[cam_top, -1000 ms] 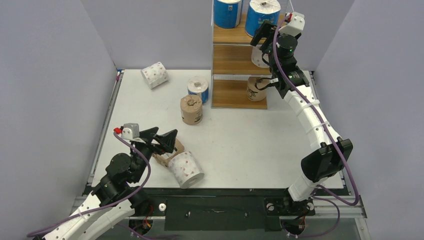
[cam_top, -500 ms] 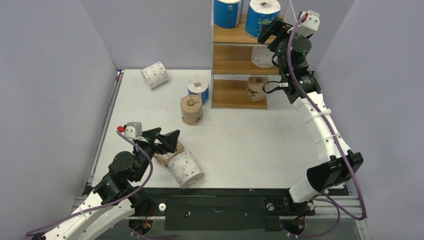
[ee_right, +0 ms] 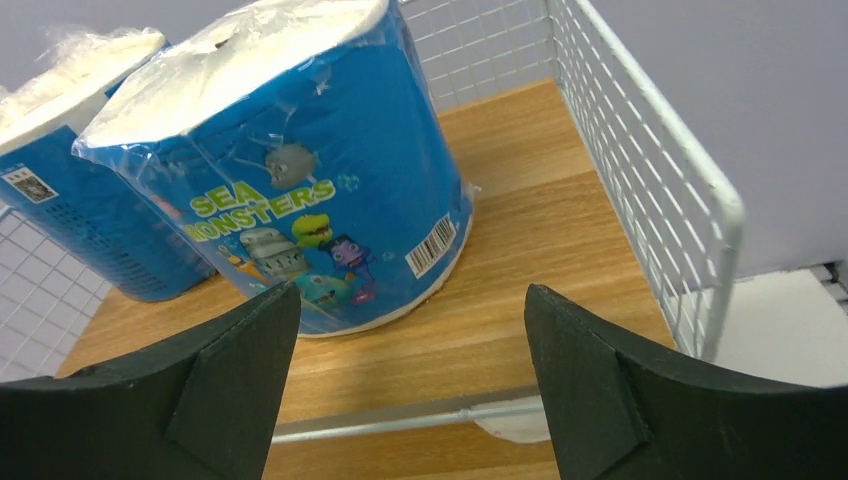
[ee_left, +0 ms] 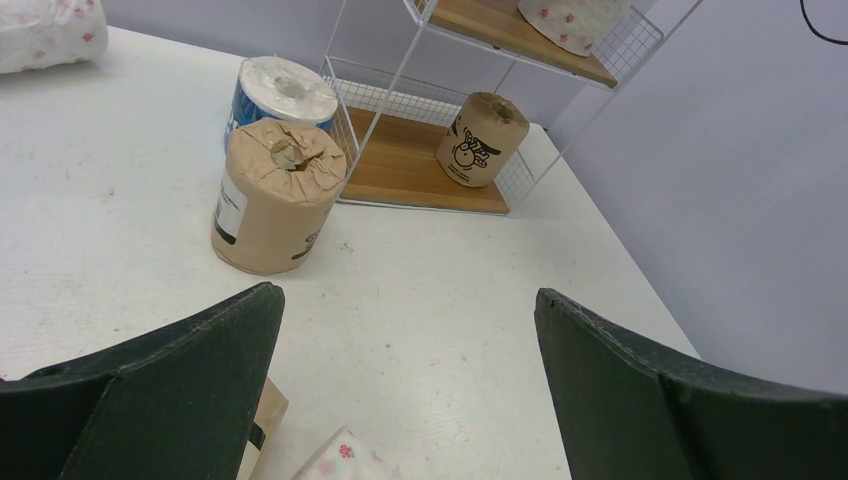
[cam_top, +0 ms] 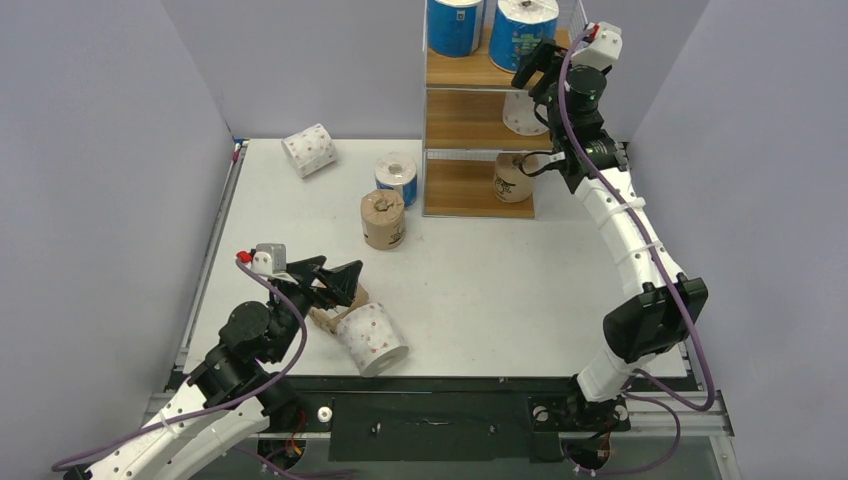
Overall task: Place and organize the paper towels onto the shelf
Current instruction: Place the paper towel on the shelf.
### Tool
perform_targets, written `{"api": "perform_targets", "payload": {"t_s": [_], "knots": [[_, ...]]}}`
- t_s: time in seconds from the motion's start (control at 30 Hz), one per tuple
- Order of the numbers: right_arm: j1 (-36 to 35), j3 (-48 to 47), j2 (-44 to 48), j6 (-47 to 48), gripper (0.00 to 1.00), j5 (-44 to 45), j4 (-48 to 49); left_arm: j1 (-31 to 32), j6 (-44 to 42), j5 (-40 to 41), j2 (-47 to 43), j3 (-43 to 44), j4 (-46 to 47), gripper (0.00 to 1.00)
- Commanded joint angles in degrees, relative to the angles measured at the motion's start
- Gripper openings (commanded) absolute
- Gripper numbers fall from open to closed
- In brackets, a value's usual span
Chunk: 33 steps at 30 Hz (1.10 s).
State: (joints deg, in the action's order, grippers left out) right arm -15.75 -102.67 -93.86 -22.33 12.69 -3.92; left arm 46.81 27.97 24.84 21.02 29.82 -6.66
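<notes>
Right pincer (ee_right: 410,300): jaws apart, empty; glossy blue film-wrapped roll (ee_right: 290,170) just ahead, on wood-grain shelf (ee_right: 540,220). Left pincer (ee_left: 407,295): jaws apart.

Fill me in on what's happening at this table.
Two robot arms are stocking a shelf with paper towel rolls. The right gripper, fingers open and empty, faces two blue rolls on the top board. A dotted roll sits on the middle board, a brown roll on the bottom. The left gripper hovers open above the front dotted roll and front brown roll. Three more rolls wait on the table.
</notes>
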Motion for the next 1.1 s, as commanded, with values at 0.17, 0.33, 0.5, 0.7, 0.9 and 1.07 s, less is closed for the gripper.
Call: {"api": "perform_targets", "payload": {"t_s": [0.17,0.33,0.5,0.7,0.9,1.07], "knots": [[-0.05,-4.10,-4.60,-1.76,0.75,-0.48,4.59,-0.08,0.12,-0.35,1.00,0.50,1.70,0.96],[-0.15,-5.95,-6.81,-2.24,0.73,-0.46,5.42,-0.09,-0.30,-0.28,1.63,0.54,2.06,0.96],[-0.16,-8.00,-9.01,-2.81,0.73,-0.82,4.97,-0.12,-0.55,-0.17,2.12,0.61,2.39,0.96],[-0.13,-11.73,-11.66,-4.29,0.73,-2.22,1.71,-0.14,-0.67,-0.25,2.66,0.50,2.63,0.96],[-0.03,-16.00,-14.52,-6.27,0.73,-4.02,-1.54,-0.11,-0.89,-0.23,3.25,0.67,2.96,0.96],[-0.07,-19.45,-16.34,-8.48,0.74,-5.99,-3.94,-0.11,-1.06,-0.17,3.56,0.76,3.13,0.96]]}}
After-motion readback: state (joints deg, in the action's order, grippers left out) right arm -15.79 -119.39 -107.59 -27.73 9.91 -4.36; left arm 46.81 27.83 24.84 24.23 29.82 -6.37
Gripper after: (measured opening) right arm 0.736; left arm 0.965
